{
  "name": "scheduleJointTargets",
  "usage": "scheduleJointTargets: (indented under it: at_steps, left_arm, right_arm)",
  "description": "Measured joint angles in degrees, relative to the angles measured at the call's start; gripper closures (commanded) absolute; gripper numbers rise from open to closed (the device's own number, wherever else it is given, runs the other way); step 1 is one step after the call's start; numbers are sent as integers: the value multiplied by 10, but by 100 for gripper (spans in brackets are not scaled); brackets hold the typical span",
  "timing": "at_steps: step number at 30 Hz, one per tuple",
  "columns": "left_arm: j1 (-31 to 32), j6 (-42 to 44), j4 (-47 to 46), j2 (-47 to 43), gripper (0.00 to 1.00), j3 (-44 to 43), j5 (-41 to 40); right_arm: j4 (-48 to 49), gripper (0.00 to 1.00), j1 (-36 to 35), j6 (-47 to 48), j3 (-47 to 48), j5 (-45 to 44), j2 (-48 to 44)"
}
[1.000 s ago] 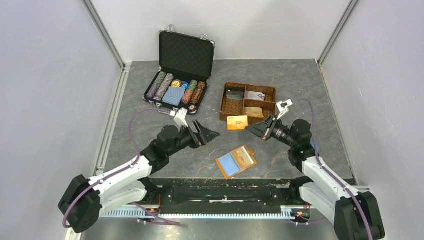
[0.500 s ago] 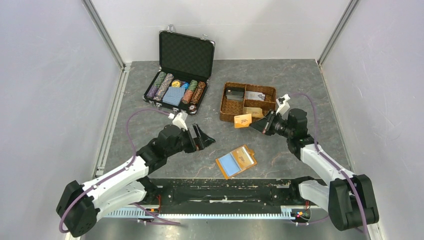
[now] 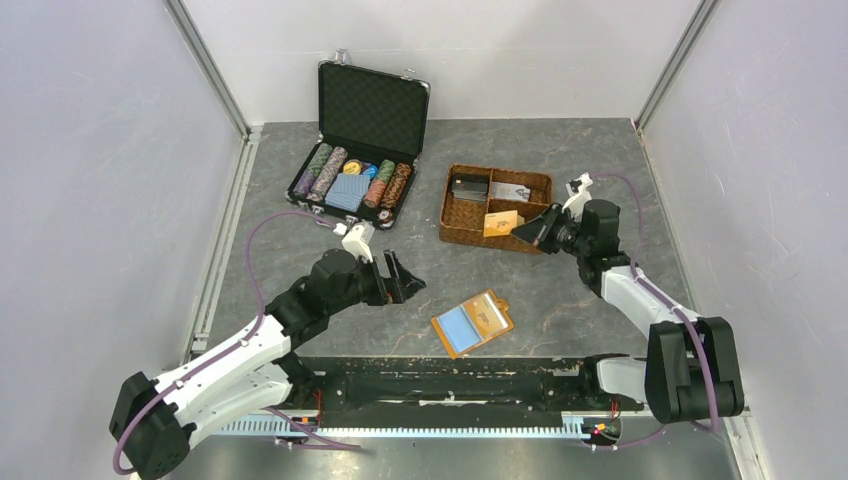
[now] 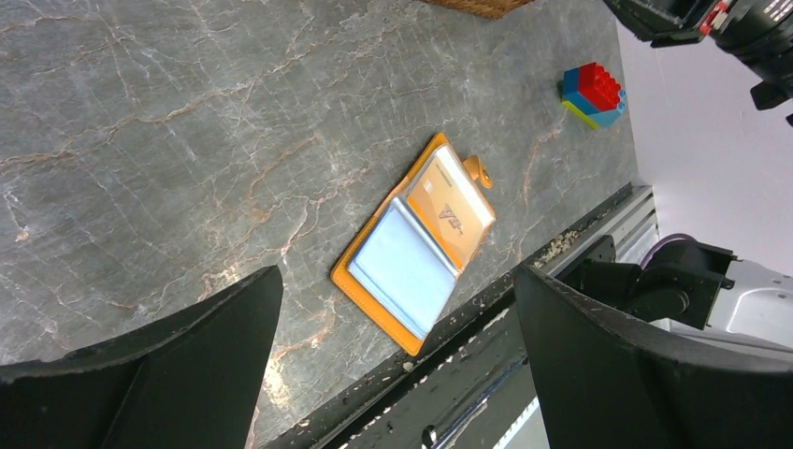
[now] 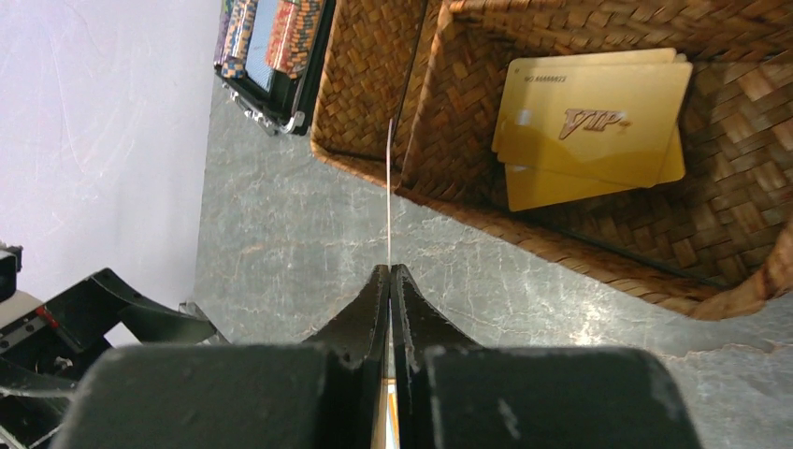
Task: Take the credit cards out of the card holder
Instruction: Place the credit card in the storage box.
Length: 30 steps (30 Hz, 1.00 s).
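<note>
Pinching one credit card (image 5: 390, 187) edge-on, the right gripper (image 5: 390, 273) hovers at the woven basket (image 5: 580, 248); carry it further inside before releasing. Nearby, the left gripper (image 3: 398, 276) gapes beside the open card holder (image 3: 472, 322).

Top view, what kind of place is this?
Probably a robot lab cell: plain white panels box in a stone-look table, a left arm and right arm are bolted at its near edge, and props like a chip case and basket lie out.
</note>
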<state>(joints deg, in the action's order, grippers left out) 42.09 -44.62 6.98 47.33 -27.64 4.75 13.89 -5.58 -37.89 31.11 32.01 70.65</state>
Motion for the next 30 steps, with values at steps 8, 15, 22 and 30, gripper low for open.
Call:
scheduleJointTargets:
  at_steps: [8, 15, 22, 30]
  left_arm:
    - [0, 6, 5, -6, 0, 0, 0]
    - [0, 9, 6, -6, 0, 0, 0]
    - [0, 9, 2, -19, 0, 14, 0]
    - [0, 9, 2, -23, 0, 16, 0]
  right_arm:
    - [9, 100, 35, -9, 11, 7, 21]
    - [20, 100, 44, -15, 22, 16, 70]
    - [32, 100, 45, -15, 48, 21, 123]
    - [37, 100, 46, -16, 81, 20, 169]
